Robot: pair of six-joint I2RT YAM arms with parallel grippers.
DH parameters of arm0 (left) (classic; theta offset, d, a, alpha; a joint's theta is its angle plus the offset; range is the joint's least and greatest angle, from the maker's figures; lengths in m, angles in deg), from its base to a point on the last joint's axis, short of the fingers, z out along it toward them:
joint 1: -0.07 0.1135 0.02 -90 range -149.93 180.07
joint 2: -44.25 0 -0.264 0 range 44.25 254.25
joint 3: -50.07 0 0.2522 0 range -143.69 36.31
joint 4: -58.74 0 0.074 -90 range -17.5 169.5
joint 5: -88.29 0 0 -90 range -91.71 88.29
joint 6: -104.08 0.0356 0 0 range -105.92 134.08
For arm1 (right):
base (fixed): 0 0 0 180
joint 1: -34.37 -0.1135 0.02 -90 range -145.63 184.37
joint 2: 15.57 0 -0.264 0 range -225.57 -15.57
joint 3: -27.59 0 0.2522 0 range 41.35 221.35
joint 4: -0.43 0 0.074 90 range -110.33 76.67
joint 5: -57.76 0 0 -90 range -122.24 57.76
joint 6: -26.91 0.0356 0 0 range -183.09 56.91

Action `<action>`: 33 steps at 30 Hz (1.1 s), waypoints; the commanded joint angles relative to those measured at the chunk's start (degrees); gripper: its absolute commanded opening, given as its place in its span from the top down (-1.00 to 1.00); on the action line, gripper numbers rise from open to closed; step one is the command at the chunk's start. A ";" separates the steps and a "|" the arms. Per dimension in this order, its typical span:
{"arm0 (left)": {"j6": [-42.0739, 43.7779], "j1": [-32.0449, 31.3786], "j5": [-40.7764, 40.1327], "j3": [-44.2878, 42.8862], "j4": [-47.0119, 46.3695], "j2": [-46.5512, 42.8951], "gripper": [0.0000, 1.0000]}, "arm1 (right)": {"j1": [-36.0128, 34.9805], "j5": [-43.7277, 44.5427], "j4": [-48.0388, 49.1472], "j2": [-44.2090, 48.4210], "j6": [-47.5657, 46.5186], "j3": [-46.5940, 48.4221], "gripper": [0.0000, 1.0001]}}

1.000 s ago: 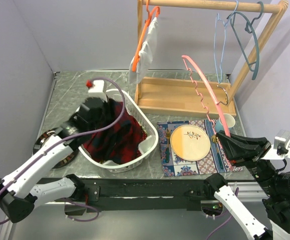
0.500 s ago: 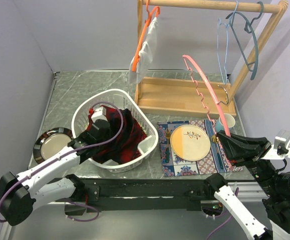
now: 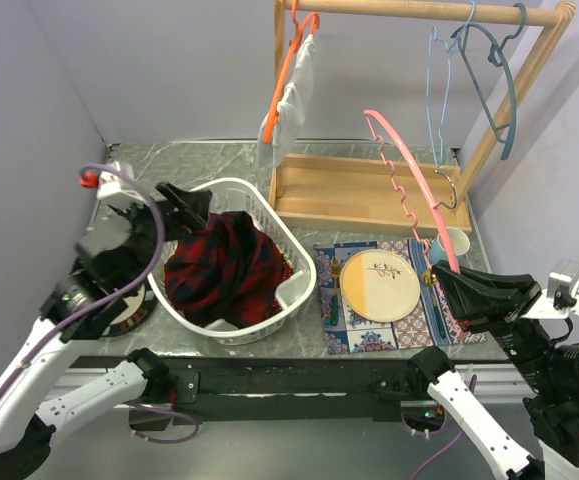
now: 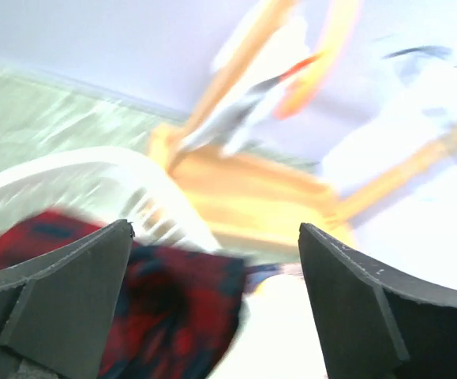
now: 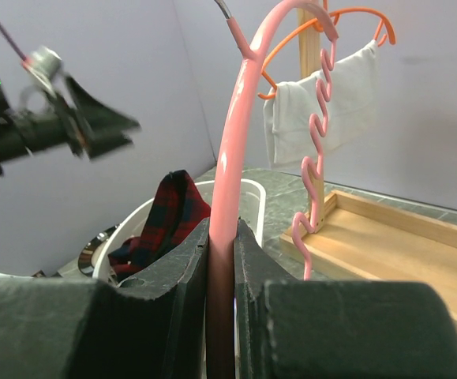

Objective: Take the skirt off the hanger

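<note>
The red and navy tartan skirt (image 3: pixel 224 268) lies heaped in the white basket (image 3: pixel 302 285), free of any hanger. It also shows blurred in the left wrist view (image 4: pixel 157 316) and sharp in the right wrist view (image 5: pixel 173 207). My left gripper (image 3: pixel 187 208) hangs open above the basket's left rim, nothing between its fingers (image 4: pixel 215 230). The bare pink hanger (image 3: pixel 409 165) stands tilted over the placemat. My right gripper (image 3: pixel 447 280) is shut on its lower arm; the hanger (image 5: pixel 240 118) rises from the closed right gripper (image 5: pixel 222 230).
A wooden rack (image 3: pixel 369 190) at the back carries an orange hanger (image 3: pixel 287 75) with white cloth, plus light blue and teal hangers. A plate (image 3: pixel 379 285) sits on a patterned placemat (image 3: pixel 334 312), a cup (image 3: pixel 456 240) behind it. A metal plate (image 3: pixel 137 308) lies under the left arm.
My left gripper opened, let the skirt drop into the basket, and rose up and away to the left. The right gripper and the pink hanger have not moved.
</note>
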 commanded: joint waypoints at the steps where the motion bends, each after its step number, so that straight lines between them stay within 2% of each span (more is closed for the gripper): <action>1: 6.15 0.20 13.98 -2.93 -5.09 2.98 -0.76 | -0.44 -0.35 5.32 -1.36 1.22 -0.06 1.00; 3: 6.06 0.11 20.33 -1.96 -8.34 5.97 -0.64 | -0.53 -0.52 5.23 -1.80 1.40 -0.06 1.00; 4: 5.89 0.20 20.87 -0.48 -8.80 7.20 -0.47 | -0.44 -0.52 5.14 -2.06 1.49 0.03 1.00; 6: 4.40 0.11 18.60 1.55 -7.58 10.89 -0.28 | -0.53 -0.52 5.14 -2.41 1.49 0.11 1.00; 7: 3.61 0.11 17.81 5.21 -7.83 11.94 -0.16 | -0.44 -0.44 5.14 -2.76 1.49 0.11 1.00; 8: 1.42 0.11 16.67 8.12 -8.70 13.17 -0.10 | -0.44 -0.17 5.14 -2.94 1.49 0.03 1.00; 9: 0.10 0.11 16.57 15.63 -11.93 13.45 -0.07 | -0.44 0.26 5.23 -3.38 1.66 -0.15 1.00; 12: -5.88 0.20 14.47 30.32 -18.97 12.75 0.06 | -0.44 3.69 5.23 -5.48 3.50 -0.67 1.00; 14: -8.34 0.20 12.54 33.89 -21.72 11.79 0.10 | -0.44 5.09 4.79 -7.41 4.47 -0.41 1.00; 16: -9.67 0.20 7.79 34.00 -17.70 10.99 0.11 | -0.44 5.36 4.53 -10.84 6.23 0.38 1.00; 18: -10.55 0.29 4.19 32.77 -14.96 8.63 0.05 | -0.44 5.37 5.05 -14.17 7.80 1.25 1.00; 21: -8.63 0.20 0.49 30.58 -13.11 4.85 -0.18 | -0.44 6.24 6.98 -17.60 8.69 1.87 1.00; 24: -2.22 0.20 3.02 25.32 -13.72 2.47 -0.53 | -0.44 8.52 10.85 -21.29 8.87 2.39 1.00; 25: -0.46 0.20 5.47 23.38 -13.55 2.38 -0.72 | -0.44 9.83 11.20 -22.70 8.69 3.01 1.00; 28: 5.17 0.20 8.39 13.10 -9.26 4.65 -0.99 | -0.35 12.48 12.00 -29.12 7.56 6.26 1.00; 30: 8.51 0.20 10.32 4.69 -4.61 7.73 -0.99 | -0.35 12.83 13.23 -32.98 6.76 8.28 1.00; 33: 13.52 0.20 10.60 -3.17 -2.48 10.72 -0.99 | -0.35 13.45 16.03 -36.33 6.06 9.52 1.00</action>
